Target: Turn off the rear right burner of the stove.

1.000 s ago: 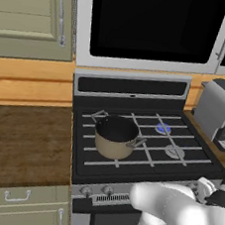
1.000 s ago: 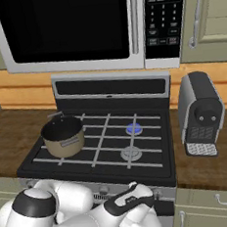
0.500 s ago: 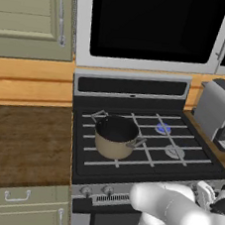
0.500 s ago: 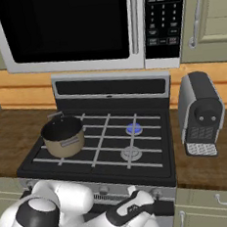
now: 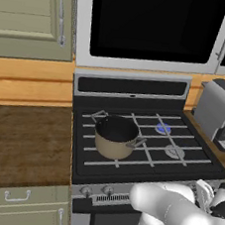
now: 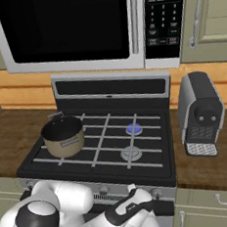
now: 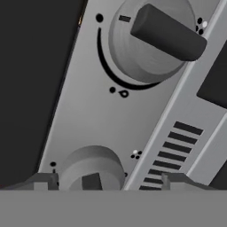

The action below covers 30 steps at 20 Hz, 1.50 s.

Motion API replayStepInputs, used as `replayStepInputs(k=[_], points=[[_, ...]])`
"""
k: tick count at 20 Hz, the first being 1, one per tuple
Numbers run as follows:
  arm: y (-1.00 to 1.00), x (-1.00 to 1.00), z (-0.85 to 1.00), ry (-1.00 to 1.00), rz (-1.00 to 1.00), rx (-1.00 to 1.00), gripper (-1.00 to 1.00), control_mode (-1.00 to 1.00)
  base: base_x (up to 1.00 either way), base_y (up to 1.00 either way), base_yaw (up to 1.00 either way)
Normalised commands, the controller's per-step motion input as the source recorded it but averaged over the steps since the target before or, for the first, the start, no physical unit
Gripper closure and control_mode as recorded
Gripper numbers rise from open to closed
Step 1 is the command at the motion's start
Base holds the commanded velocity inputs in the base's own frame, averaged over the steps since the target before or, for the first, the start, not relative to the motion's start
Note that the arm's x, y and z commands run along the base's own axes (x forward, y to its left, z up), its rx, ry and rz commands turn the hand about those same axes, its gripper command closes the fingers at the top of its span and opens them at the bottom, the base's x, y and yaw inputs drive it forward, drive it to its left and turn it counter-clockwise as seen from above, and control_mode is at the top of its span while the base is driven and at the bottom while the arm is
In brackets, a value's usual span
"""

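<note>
Blue fire on the rear right burner point(image 6: 133, 128) burns; your open tool point(image 7: 107, 181) straddles a knob point(image 7: 91, 168), nothing turned yet.

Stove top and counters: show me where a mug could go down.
Free: the wooden counter left of the stove, and its front left grate in front of the pot. Avoid the lit rear right burner. The right counter is crowded by the coffee machine, leaving a strip before it.
</note>
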Motion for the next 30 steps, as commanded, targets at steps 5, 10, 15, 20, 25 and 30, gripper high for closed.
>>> replayStepInputs(k=[5,10,15,20,25,30], points=[[0.08,0.06,0.0,0.0,0.0,0.0,-1.0,-1.0,0.0,0.0,0.0],[0.29,0.1,-0.02,0.0,0.0,0.0,1.0,-1.0,0.0,0.0,0.0],[0.14,0.03,-0.01,0.0,0.0,0.0,1.0,-1.0,0.0,0.0,0.0],[0.0,0.0,0.0,0.0,0.0,0.0,1.0,-1.0,0.0,0.0,0.0],[0.0,0.0,0.04,-0.04,-0.05,0.03,1.0,-1.0,0.0,0.0,0.0],[-0.01,-0.01,0.02,-0.15,-0.17,0.18,1.0,-1.0,0.0,0.0,0.0]])
